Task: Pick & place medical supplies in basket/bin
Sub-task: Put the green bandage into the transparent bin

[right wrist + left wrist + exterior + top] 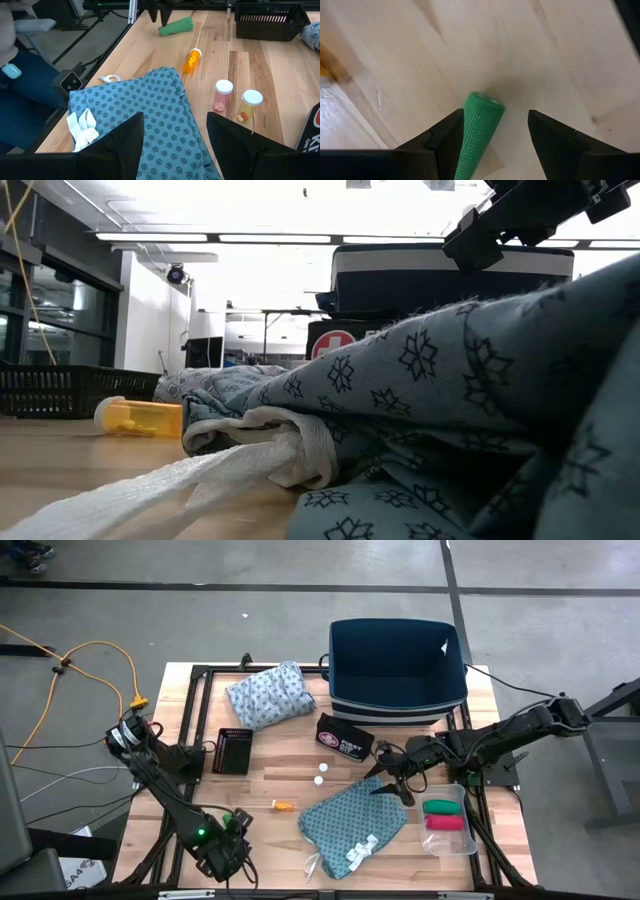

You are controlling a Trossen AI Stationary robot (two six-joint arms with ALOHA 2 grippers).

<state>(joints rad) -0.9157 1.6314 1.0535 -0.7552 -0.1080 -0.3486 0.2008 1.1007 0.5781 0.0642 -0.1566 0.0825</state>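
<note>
Apparently wooden table point(270, 790), grey concrete floor point(250, 620).

The table point(270, 775) is pale wood planks, smooth and matt. The teal gown point(145, 120) is soft printed cloth (its white ties point(82, 125) look woven). The green roll point(477, 132) has a rough mesh weave. The orange vial point(191, 60) is glossy plastic.

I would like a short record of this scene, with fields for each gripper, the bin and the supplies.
left gripper: open, low over the table's front left, green roll lying between its fingers
right gripper: open, above the teal cloth
bin: dark blue, at the table's back
clear tray: holds another green roll and a red roll
orange vial: lying on the wood
</note>
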